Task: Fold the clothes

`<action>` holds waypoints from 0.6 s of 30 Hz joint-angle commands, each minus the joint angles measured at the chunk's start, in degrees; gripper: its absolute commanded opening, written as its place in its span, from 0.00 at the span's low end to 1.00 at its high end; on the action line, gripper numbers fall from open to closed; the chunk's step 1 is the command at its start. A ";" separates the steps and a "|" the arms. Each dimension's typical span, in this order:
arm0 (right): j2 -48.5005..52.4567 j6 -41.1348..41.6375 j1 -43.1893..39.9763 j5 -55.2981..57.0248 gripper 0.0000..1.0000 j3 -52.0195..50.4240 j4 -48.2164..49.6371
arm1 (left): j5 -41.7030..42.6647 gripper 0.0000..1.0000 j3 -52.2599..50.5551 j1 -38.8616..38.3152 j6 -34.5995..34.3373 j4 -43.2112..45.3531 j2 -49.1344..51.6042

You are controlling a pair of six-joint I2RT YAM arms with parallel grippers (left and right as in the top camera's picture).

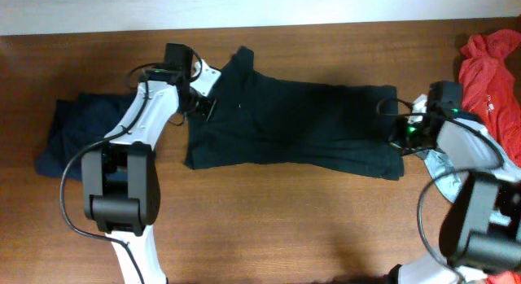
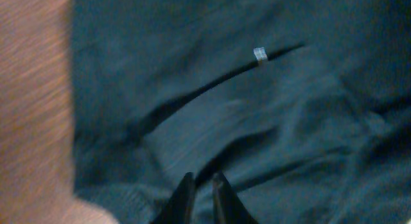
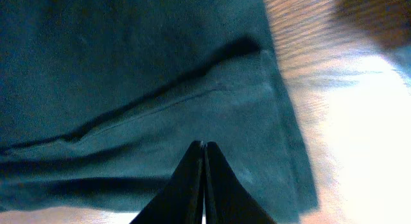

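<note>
A large black-navy shirt lies spread across the middle of the table. My left gripper is at its left end. In the left wrist view the left gripper has its fingers almost together, above a fold of the shirt below a small white tag. At the shirt's right end is my right gripper. In the right wrist view the right gripper is shut tight, with nothing seen between its fingers, just above the shirt's hem.
A dark navy garment lies at the far left. A red-orange one is heaped at the back right. A pale grey-blue one shows under the right arm. Bare wood runs along the front.
</note>
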 commanded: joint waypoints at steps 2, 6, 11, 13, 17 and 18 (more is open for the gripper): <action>6.01 0.22 2.80 -1.31 0.04 0.37 3.26 | 2.71 0.05 -0.09 -2.64 8.46 1.07 2.64; 9.49 0.66 3.28 -0.79 0.04 0.37 7.13 | 2.71 0.01 -0.11 -2.93 8.35 1.40 6.34; 9.73 0.66 3.23 7.34 0.04 0.37 10.82 | 2.69 0.01 -0.11 -2.86 8.04 1.36 9.53; 9.73 0.66 3.19 10.62 0.04 0.37 11.87 | 2.69 0.01 -0.11 -2.86 7.56 1.27 10.25; 9.49 0.50 3.19 11.04 0.04 0.92 12.24 | 2.10 0.01 -0.11 -2.86 7.54 1.36 10.40; 9.11 0.20 3.19 10.14 0.04 1.51 10.75 | 1.60 0.00 -0.11 -2.86 7.37 1.40 10.38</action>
